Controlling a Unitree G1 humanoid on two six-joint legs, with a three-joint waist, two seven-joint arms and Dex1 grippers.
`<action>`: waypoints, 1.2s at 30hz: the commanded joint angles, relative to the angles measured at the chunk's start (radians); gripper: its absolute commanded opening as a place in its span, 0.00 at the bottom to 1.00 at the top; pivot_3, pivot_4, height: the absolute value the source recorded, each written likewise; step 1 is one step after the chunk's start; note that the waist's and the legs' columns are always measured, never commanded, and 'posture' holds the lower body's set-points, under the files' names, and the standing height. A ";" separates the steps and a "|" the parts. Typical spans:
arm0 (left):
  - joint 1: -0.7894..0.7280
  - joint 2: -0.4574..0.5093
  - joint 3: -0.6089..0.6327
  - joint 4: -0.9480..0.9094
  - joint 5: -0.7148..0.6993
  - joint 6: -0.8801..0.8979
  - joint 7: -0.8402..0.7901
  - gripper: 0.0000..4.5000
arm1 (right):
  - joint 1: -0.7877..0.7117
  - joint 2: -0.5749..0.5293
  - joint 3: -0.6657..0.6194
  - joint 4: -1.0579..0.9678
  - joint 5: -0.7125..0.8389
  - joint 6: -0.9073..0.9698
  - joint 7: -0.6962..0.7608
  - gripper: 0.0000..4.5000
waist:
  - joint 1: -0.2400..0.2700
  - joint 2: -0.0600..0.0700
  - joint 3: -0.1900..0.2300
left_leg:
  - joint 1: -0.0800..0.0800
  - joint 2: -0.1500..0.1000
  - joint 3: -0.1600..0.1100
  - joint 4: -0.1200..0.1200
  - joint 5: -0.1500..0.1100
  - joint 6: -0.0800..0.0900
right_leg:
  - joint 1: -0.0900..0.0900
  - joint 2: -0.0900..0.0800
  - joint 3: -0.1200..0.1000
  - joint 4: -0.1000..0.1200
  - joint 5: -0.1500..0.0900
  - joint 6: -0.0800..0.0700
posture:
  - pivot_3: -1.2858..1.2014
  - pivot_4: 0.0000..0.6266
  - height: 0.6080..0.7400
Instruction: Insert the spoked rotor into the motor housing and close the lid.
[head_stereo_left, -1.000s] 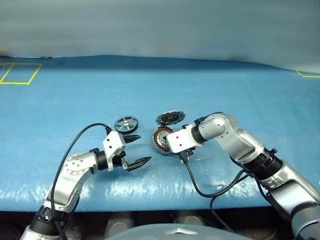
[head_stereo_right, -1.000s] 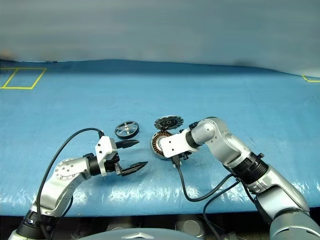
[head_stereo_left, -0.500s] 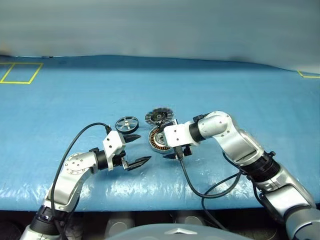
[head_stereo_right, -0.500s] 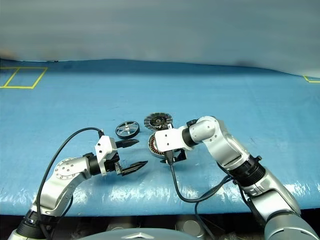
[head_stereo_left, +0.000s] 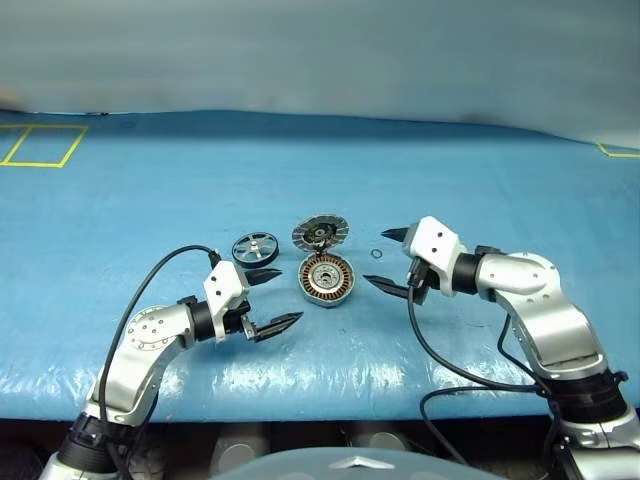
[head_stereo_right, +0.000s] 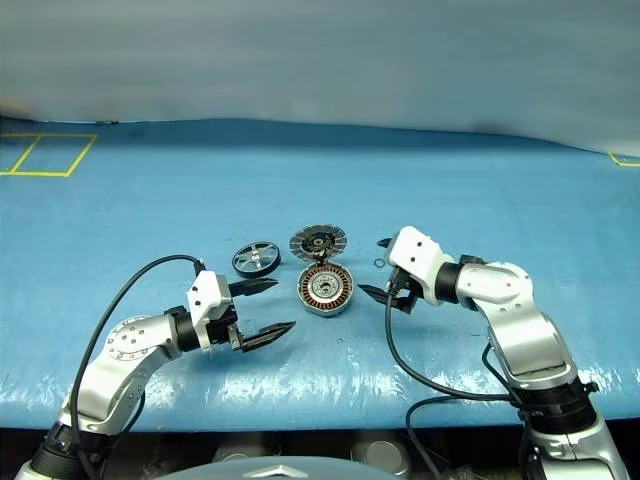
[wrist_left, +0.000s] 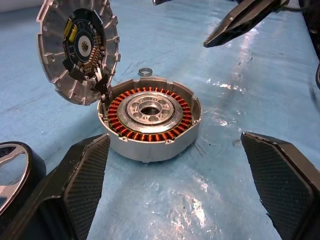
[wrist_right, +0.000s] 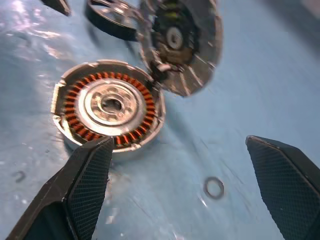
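The spoked rotor (head_stereo_left: 255, 247) lies flat on the blue table (head_stereo_left: 150, 190) just beyond the left gripper (head_stereo_left: 272, 299), and it looks light, stiff and smooth, so it is best pinched across its thin rim or by a spoke. Both the left gripper and the right gripper (head_stereo_left: 387, 260) stand wide apart, holding and touching nothing. The motor housing (head_stereo_left: 327, 279) sits between them with copper windings bared, and its lid (head_stereo_left: 319, 234) stands tilted open at the far edge, seemingly joined by a hinge or wire.

Glossy copper windings, silver-metal motor housing (wrist_left: 150, 120)
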 joint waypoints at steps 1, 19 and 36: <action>-0.017 0.004 0.020 -0.044 -0.024 0.004 -0.009 1.00 | 0.043 0.068 -0.048 0.019 -0.009 -0.029 -0.137 0.99 | -0.003 0.000 0.000 | 0.000 0.000 0.000 0.000 0.000 0.000 | 0.000 0.000 0.000 0.000 0.000 0.000 | 0.52 0.24 1.00; -0.089 -0.018 -0.026 -0.018 -0.016 0.000 -0.043 1.00 | -0.057 0.289 0.005 0.390 -0.023 -0.141 -0.373 0.99 | -0.011 0.000 0.000 | 0.000 0.000 0.001 0.000 0.000 0.000 | 0.000 0.001 0.002 -0.001 0.000 0.000 | 0.52 0.24 1.00; -0.066 -0.023 -0.022 -0.023 0.009 -0.013 -0.017 1.00 | -0.050 0.275 0.084 0.445 -0.065 -0.145 -0.375 0.14 | -0.011 0.000 0.000 | 0.001 0.000 0.001 0.001 0.000 0.000 | 0.002 0.001 0.002 -0.001 0.000 0.000 | 0.52 0.24 1.00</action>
